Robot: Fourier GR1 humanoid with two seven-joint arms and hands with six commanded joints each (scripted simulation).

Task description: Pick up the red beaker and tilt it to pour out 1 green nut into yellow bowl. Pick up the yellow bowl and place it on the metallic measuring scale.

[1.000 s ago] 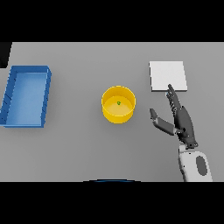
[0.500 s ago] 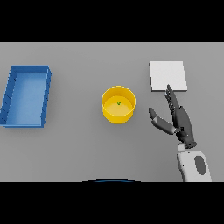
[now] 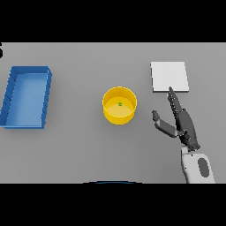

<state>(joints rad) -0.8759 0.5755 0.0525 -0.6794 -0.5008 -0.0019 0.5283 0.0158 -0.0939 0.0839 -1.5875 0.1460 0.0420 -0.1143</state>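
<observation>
Yellow and smooth-walled, the round bowl (image 3: 119, 106) sat near the middle of the matte grey table (image 3: 79, 145), a single small green nut (image 3: 119, 104) lying on its floor. At nine o'clock from it, well apart, stood a blue rectangular bin (image 3: 27, 96) with thin upright walls. The flat, pale, square scale (image 3: 169, 77) lay at two o'clock, unmarked. The right hand (image 3: 182, 122) hovered at four o'clock from the bowl, fingers straight, thumb splayed wide, holding nothing, fingertips at the scale's near edge. Bare tabletop separated bowl and hand.
</observation>
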